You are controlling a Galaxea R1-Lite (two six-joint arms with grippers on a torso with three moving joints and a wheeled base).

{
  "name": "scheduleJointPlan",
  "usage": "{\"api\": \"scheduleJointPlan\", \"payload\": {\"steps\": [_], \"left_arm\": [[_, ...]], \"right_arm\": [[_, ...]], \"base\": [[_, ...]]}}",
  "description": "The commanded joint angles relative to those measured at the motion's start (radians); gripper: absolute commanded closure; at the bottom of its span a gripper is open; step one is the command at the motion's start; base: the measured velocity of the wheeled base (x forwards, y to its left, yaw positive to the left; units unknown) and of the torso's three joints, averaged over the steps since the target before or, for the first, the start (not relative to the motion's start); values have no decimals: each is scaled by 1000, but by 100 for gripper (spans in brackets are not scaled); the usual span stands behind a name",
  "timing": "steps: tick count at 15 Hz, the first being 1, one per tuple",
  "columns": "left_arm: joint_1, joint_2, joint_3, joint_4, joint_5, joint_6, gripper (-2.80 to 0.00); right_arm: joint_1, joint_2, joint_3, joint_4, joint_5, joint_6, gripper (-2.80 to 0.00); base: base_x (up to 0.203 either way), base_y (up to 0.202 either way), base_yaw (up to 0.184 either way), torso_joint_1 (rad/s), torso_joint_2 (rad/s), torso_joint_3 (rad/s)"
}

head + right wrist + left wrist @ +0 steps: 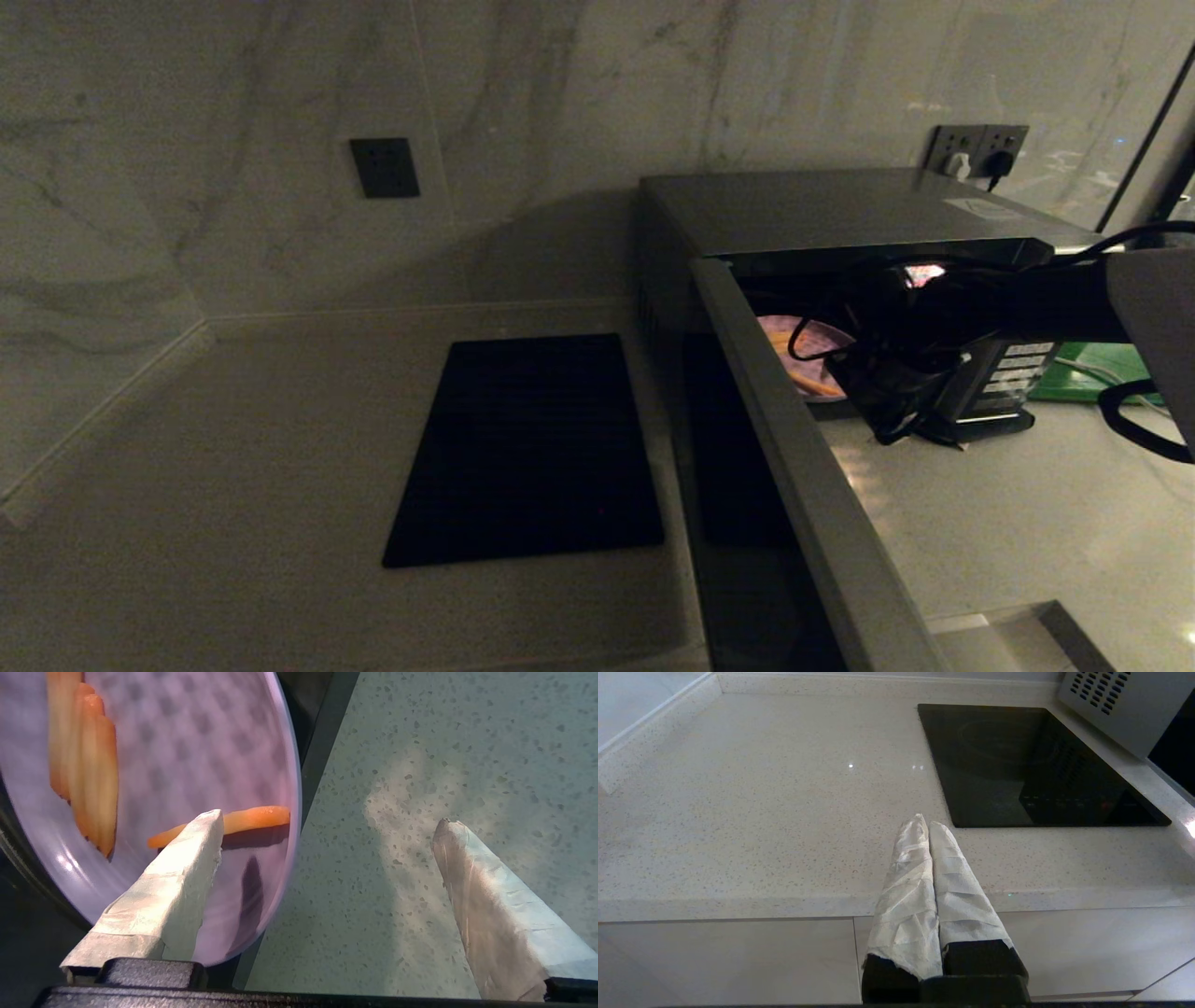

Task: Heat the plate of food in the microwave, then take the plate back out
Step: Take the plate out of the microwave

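With the small lavender plate of orange food sticks (187, 765) sitting at the mouth of the open silver-grey microwave (840, 210), right gripper (327, 826) spread wide astride its rim: square up, clamp gently, keep level.

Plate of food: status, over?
Right gripper open at the microwave mouth, one finger over the plate of food, nothing held. Left gripper shut, parked by the counter edge. Door open, path clear.

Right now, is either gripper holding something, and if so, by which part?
Nothing is held. The right gripper is open at the plate of food, one finger above the rim. The left gripper is shut and empty.
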State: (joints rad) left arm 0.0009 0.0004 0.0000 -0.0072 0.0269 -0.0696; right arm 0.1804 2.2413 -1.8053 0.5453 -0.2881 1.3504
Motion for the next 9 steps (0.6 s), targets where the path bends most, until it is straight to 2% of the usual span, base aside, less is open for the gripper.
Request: {"api": "scheduleJointPlan", "payload": {"steps": [1,9], "left_arm": [[1,0,0,0,1,-1,0],[1,1,0,-1,1,-1,0]], "right_arm": [[1,15,-5,2,-2,9,-280],[1,18,1,2,-2,10,-280]], "base": [[0,0,0,0,0,0],[0,0,0,0,0,0]]}}
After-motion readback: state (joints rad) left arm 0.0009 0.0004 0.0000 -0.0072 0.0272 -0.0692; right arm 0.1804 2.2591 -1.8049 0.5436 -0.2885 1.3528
